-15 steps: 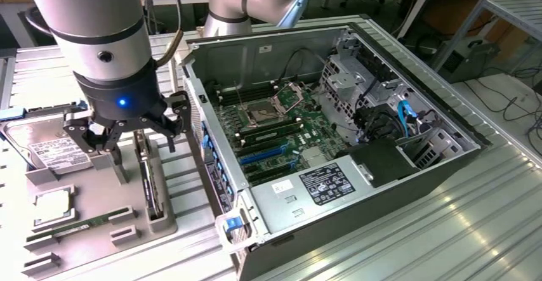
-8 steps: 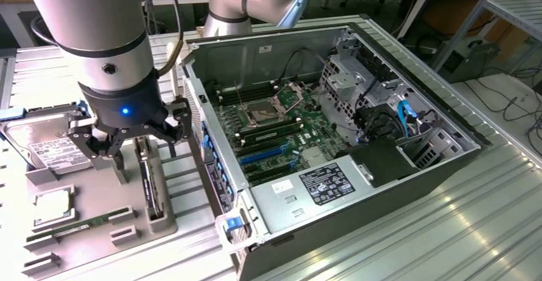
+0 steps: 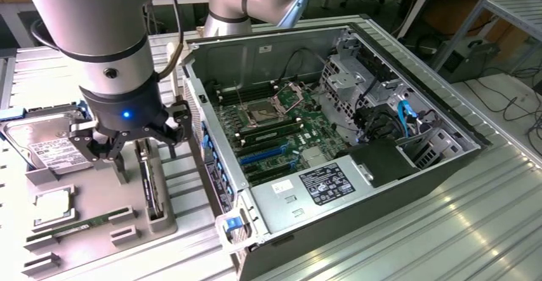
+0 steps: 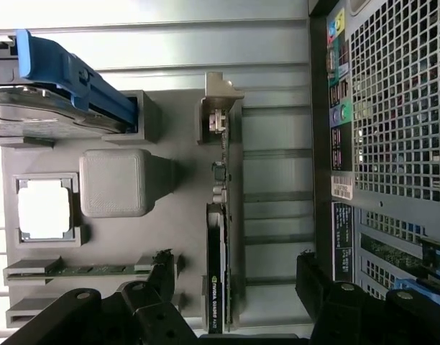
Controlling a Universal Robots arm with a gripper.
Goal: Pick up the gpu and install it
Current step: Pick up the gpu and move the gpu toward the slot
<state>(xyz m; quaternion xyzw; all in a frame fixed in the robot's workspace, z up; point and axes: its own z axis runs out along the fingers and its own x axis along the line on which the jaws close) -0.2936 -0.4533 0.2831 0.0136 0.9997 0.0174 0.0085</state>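
Note:
The gpu (image 3: 151,181) stands on its long edge in a slot of the grey holder tray (image 3: 101,195), left of the open computer case in the exterior view. In the wrist view the gpu (image 4: 218,244) is seen edge-on, a thin dark card with its silver bracket (image 4: 221,108) at one end. My gripper (image 3: 136,144) hangs just above the card, open. Its black fingers (image 4: 162,272) stand on either side of the card without touching it, and the gripper (image 4: 234,279) is centred roughly over the card's labelled end.
The tray also carries a hard drive (image 3: 47,143) with a blue caddy (image 4: 69,75), a CPU (image 4: 44,208) and a memory stick (image 4: 90,269). The open case (image 3: 440,167) lies at the exterior view's right, with the motherboard (image 3: 280,125) and blue slots (image 3: 263,152) inside.

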